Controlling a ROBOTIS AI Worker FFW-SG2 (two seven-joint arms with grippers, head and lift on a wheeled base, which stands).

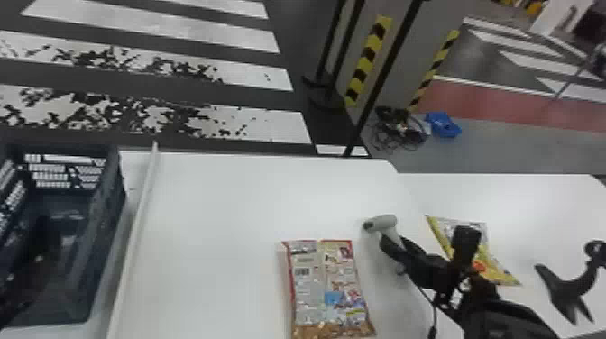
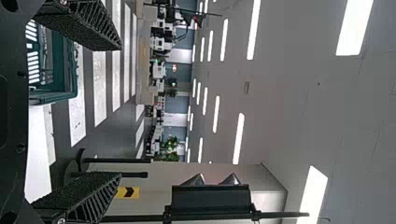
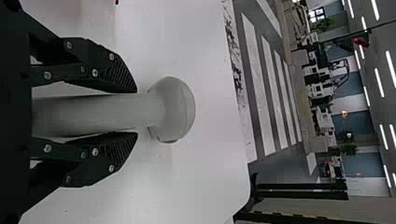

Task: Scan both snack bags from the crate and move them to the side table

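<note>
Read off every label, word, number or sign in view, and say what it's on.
No words or numbers are legible.
Snack bag on the near table: dense print and a barcode, too blurred to read.
Yellow snack bag on the side table: print, too blurred and partly hidden.
Scanner: no lettering I can make out.
Black-and-yellow striping beyond the tables: hazard marking, no words.

snack bag (image 1: 327, 288) on white table (image 1: 216, 203), yellow bag (image 1: 489, 266) on side table (image 1: 527, 203), scanner (image 1: 384, 222) in right gripper (image 1: 394, 243), crate (image 1: 106, 216)
</note>
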